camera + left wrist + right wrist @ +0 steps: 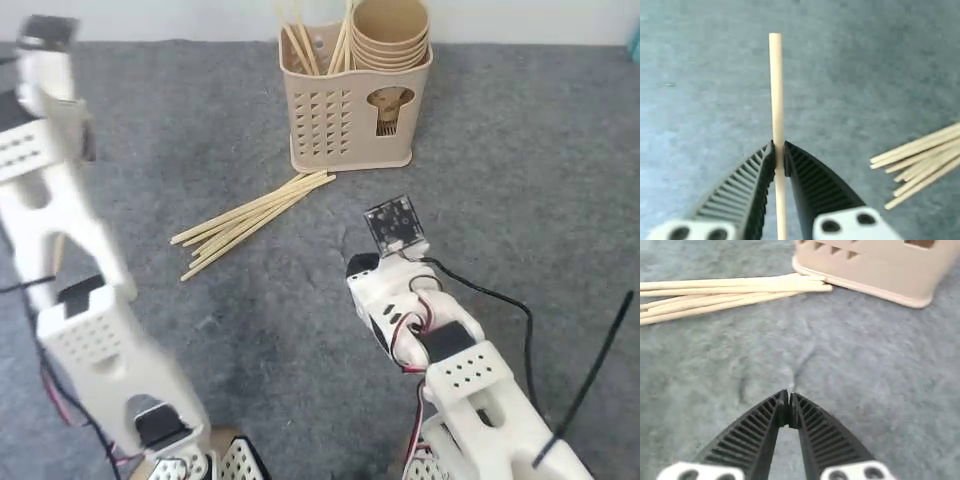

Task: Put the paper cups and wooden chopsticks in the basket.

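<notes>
Left wrist view: the left hand (pixel 778 146) pinches one wooden chopstick (pixel 775 90) between its tips, with roughly seven loose chopsticks (pixel 920 160) piled on the grey tabletop (pixel 700 75) beside it. Right hand (pixel 789 396), tips closed on nothing, hovers low; ahead of it stands one basket (pixel 350 120) holding a stack of paper cups (pixel 390 30) and about five sticks (pixel 296 40).

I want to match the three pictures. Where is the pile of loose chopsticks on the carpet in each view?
High view: the pile lies on the carpet just in front of the basket.
Left wrist view: the pile lies beside the left gripper, which grips one chopstick.
Right wrist view: the pile lies beyond the shut right gripper, tips at the basket's base.
Shared landmark: the carpet everywhere; the basket in high and right wrist views.
</notes>
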You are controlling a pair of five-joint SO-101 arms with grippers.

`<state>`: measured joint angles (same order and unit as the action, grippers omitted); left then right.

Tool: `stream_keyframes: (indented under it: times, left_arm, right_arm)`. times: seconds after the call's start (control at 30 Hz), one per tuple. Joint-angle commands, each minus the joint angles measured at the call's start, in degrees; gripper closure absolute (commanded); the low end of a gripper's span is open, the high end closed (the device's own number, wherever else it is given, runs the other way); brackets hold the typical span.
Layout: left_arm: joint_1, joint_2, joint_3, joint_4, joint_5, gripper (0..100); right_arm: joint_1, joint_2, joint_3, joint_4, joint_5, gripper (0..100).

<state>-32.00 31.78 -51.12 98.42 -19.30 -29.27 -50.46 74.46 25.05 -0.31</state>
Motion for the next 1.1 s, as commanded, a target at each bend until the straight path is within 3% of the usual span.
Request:
stream_keyframes:
  times: [0.0, 0.17, 0.33, 0.43, 0.67, 0.87, 1.07]
  left_arm:
    - [-7.12, -11.08, -2.95, 2.02, -0.44, 99]
    - [-18.02, -21.01, -0.92, 2.11, -0.62, 99]
    - [-24.62, -28.84, 9.8, 1.41, -2.55, 99]
    - [-27.43, -33.14, 18.59, -2.99, -3.87, 99]
    - [-29.54, -48.62, 48.48, -20.4, -3.87, 99]
    - [-28.13, -68.66, 76.88, -37.27, -3.87, 99]
    - [-25.23, -79.38, 90.42, -40.62, -3.87, 99]
  right_arm:
    - [-2.42, 2.24, -10.81, 4.79, -1.23, 98.1]
    - [-4.44, 16.04, -25.41, 6.02, -17.41, 98.1]
    - [-5.05, 34.42, -39.82, 4.35, -31.74, 98.1]
    - [-4.88, 45.14, -46.68, 0.66, -39.3, 98.1]
    - [-4.88, 65.01, -61.71, -0.57, -44.22, 97.6]
    - [-4.79, 73.54, -69.8, -0.57, -44.04, 88.3]
    - [-3.12, 77.85, -73.76, -0.57, -44.13, 88.4]
